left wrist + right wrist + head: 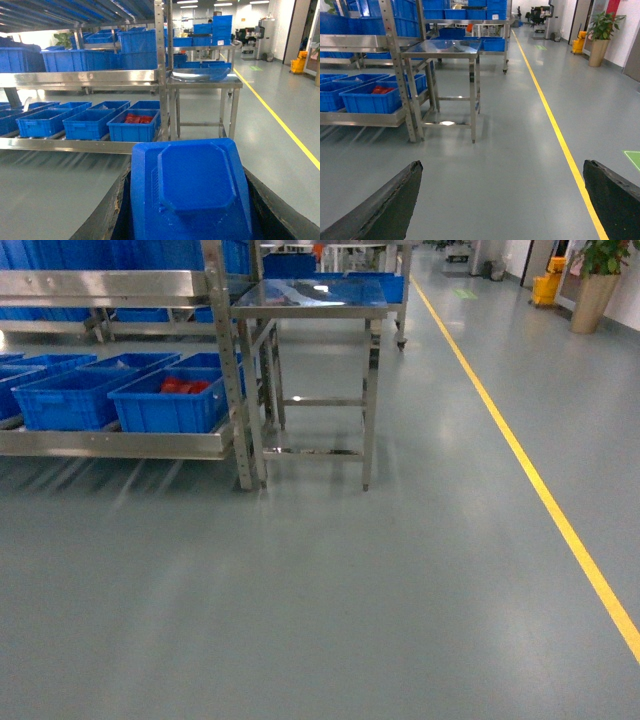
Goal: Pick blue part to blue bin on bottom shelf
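1. Plainly, the left gripper (187, 220) is clamped around the blue part (190, 192), a moulded plastic piece with a raised eight-sided panel on its upper face; the dark fingers (107, 215) press against it on both sides.
2. The blue part fills the lower middle of the left wrist view and hangs above the grey floor (350, 590), short of the rack.
3. The bottom shelf (110, 445) is a low steel tier with a flat front lip, carrying a row of blue bins.
4. The blue bin (170, 400) nearest the perforated upright (232, 370) holds some red items (185, 386) (too small to identify).
5. Just beside that upright stands a small steel table (315, 300) with a shiny top, its legs on the floor.
6. The right gripper (502, 200) is spread wide with nothing between its fingers (380, 210); only bare floor shows in the gap.
7. A yellow line (530, 470) runs along the floor to the right, well apart from the rack.
8. Neither arm appears in the head view.
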